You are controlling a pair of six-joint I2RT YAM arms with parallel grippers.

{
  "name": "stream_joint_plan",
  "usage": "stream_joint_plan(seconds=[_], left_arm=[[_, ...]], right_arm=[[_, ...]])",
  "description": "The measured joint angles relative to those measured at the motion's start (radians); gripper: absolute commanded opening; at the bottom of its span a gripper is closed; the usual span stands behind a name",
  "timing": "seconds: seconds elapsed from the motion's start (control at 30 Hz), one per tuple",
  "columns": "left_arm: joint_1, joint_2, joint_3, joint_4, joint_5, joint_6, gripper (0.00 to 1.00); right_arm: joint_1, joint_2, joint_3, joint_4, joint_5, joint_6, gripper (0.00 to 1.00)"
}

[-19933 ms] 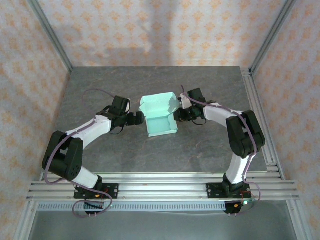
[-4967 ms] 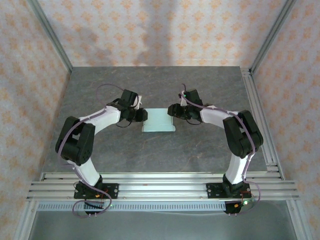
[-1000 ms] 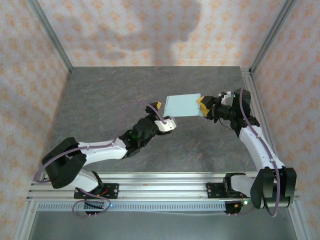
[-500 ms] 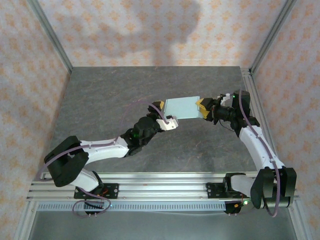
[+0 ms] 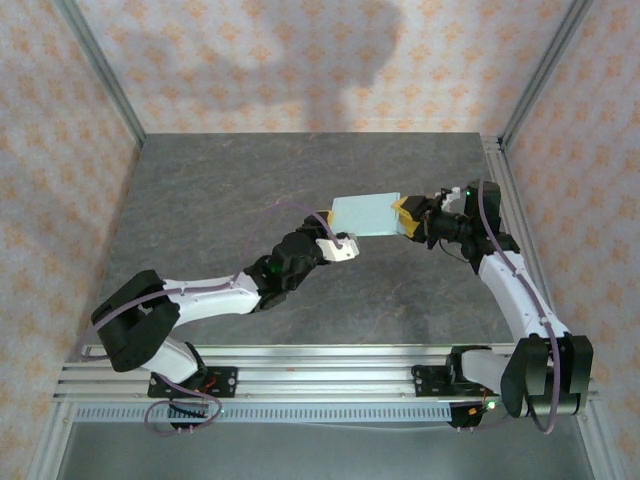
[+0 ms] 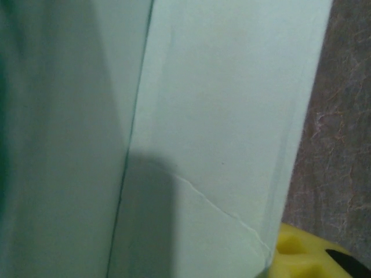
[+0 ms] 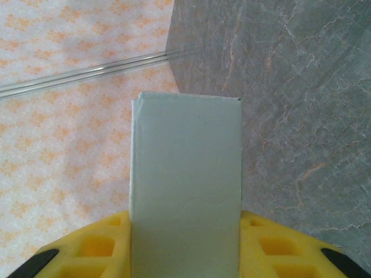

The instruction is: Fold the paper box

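The paper box (image 5: 365,213) is a closed pale mint slab held off the grey table (image 5: 230,190) at its right end by my right gripper (image 5: 405,216), which is shut on it. In the right wrist view the box (image 7: 185,174) stands between both yellow fingers (image 7: 272,243). My left gripper (image 5: 334,231) is open at the box's left end, its jaws spread on either side of that end. The left wrist view has the box's face (image 6: 220,116) very close, with one yellow finger (image 6: 304,255) at its lower right edge; the other finger is hidden.
An aluminium rail (image 5: 512,215) runs along the table's right edge, close to the right arm. Patterned walls (image 5: 300,60) enclose the back and sides. Bare table lies left and in front of the box.
Over the last second the left gripper slid right onto the box's left end. The right gripper kept hold of the box, which tilted slightly.
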Motion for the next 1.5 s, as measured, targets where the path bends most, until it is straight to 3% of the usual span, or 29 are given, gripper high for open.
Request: stream_joint_plan(seconds=[0.13, 0.33, 0.47, 0.63, 0.9, 1.1, 1.33, 1.5], left_arm=[[0.0, 0.0, 0.011, -0.021, -0.001, -0.001, 0.33], [-0.001, 0.0, 0.035, -0.09, 0.0, -0.038, 0.32], [0.004, 0.0, 0.062, -0.205, 0.011, -0.111, 0.32], [0.037, 0.0, 0.086, -0.362, 0.061, -0.223, 0.3], [0.119, 0.0, 0.14, -0.698, 0.213, -0.385, 0.3], [0.141, 0.0, 0.235, -0.915, 0.325, -0.455, 0.31], [0.164, 0.059, 0.312, -1.109, 0.371, -0.47, 0.31], [0.165, 0.103, 0.345, -1.197, 0.404, -0.47, 0.31]], right_arm=[[-0.002, 0.001, 0.0, 0.001, 0.003, 0.012, 0.43], [-0.002, -0.003, 0.002, 0.0, 0.043, -0.006, 0.74], [-0.005, -0.027, 0.025, -0.067, 0.134, -0.087, 0.8], [-0.009, -0.068, 0.08, -0.19, 0.276, -0.259, 0.79], [-0.001, -0.113, 0.161, -0.37, 0.473, -0.729, 0.74], [0.135, -0.129, 0.171, -0.452, 0.628, -1.051, 0.73], [0.294, -0.096, 0.156, -0.453, 0.645, -1.268, 0.56], [0.359, -0.027, 0.155, -0.455, 0.624, -1.365, 0.49]])
